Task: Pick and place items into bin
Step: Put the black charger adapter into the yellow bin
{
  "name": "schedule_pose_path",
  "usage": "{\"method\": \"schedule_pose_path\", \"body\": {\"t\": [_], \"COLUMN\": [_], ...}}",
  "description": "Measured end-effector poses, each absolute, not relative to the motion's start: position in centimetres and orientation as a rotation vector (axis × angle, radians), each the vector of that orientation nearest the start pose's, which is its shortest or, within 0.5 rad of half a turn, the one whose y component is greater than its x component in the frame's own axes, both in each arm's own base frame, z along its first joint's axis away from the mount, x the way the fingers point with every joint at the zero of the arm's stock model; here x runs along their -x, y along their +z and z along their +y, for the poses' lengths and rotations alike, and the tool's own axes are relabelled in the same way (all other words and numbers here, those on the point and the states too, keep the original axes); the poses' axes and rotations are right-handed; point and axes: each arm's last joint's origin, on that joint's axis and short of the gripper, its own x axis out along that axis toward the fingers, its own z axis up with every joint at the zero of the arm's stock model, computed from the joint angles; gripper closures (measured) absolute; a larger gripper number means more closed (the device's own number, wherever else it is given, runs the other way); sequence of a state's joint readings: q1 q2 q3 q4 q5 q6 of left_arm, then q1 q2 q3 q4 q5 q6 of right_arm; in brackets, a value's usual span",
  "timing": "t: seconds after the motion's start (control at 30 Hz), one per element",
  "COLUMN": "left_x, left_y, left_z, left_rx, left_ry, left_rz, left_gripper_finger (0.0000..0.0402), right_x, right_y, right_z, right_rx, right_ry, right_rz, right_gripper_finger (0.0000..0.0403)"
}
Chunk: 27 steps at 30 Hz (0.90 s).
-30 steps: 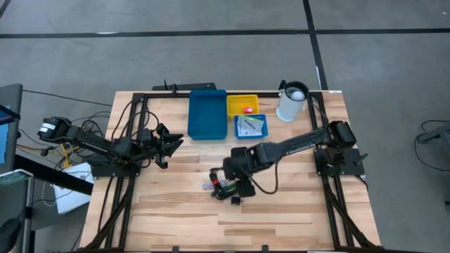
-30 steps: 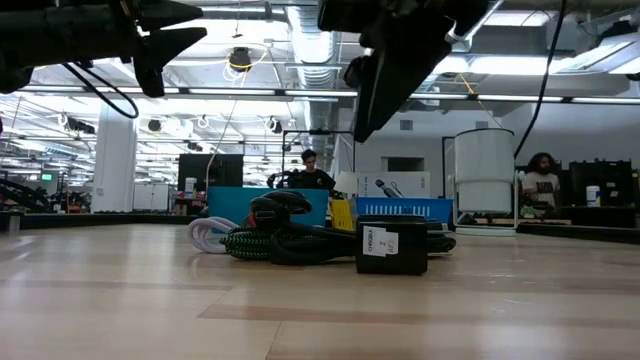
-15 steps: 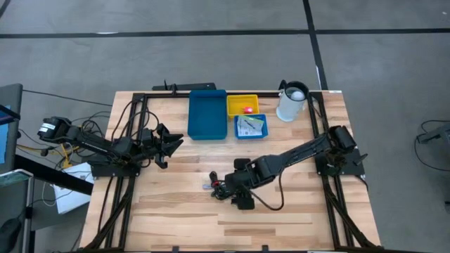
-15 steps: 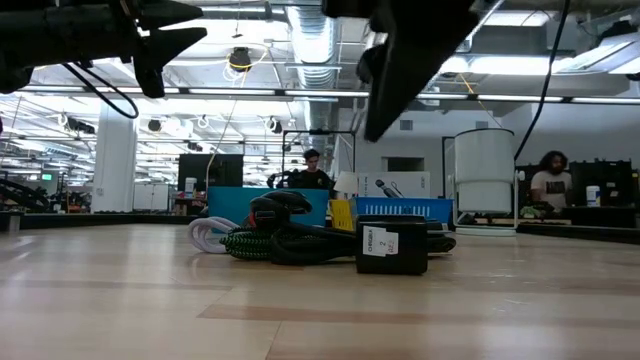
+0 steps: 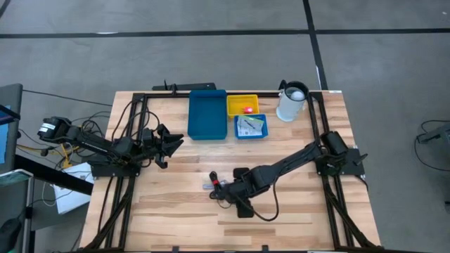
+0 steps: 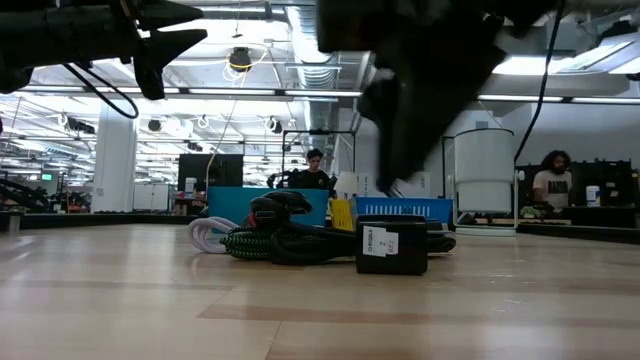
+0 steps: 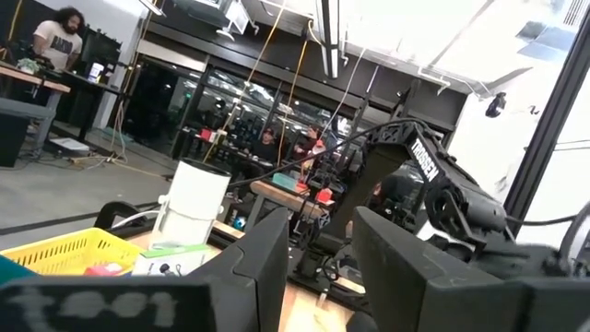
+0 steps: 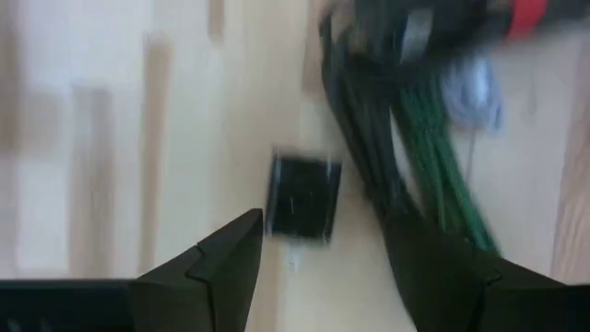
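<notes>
A tangle of thin coiled cables (image 5: 219,188), green, black, white and red, lies on the wooden table with a small black block (image 6: 392,248) at its side. The right wrist view looks down on the black block (image 8: 302,198) and the green cables (image 8: 442,175). My right gripper (image 5: 237,197) hangs open just above this pile without touching it; in its wrist view the right gripper (image 8: 323,267) has a finger on either side of the block. The left gripper (image 5: 169,140) waits open above the table's left part.
At the far edge stand a large blue bin (image 5: 207,114), a yellow bin (image 5: 239,102) with a small red piece (image 5: 247,109), and a small blue bin (image 5: 261,131) holding white cards (image 5: 247,126). The white jug (image 5: 292,102) is right of them. Bare wood lies toward the near edge.
My right gripper has moved toward the table's near edge and come down over the cable pile, staying open. The cables and the black block have not moved.
</notes>
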State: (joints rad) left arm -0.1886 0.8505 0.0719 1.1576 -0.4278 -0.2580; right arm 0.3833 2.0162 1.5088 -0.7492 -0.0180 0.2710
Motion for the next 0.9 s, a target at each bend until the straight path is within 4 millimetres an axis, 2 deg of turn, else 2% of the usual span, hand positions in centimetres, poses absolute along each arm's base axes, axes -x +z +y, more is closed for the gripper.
{"method": "schedule_pose_path", "body": {"t": [0.9], "left_x": [-14.95], "left_y": [20.73], "left_z": [-1.63], "left_rx": [0.402], "left_ry": [0.181], "left_rz": [-0.394], "left_gripper_finger": [0.0290], "right_x": [-38.19], "right_y": [18.42], "right_z": [15.80], "right_rx": [-0.029], "right_ry": [0.163], "right_rz": [1.209], "right_gripper_finger": [0.0182]}}
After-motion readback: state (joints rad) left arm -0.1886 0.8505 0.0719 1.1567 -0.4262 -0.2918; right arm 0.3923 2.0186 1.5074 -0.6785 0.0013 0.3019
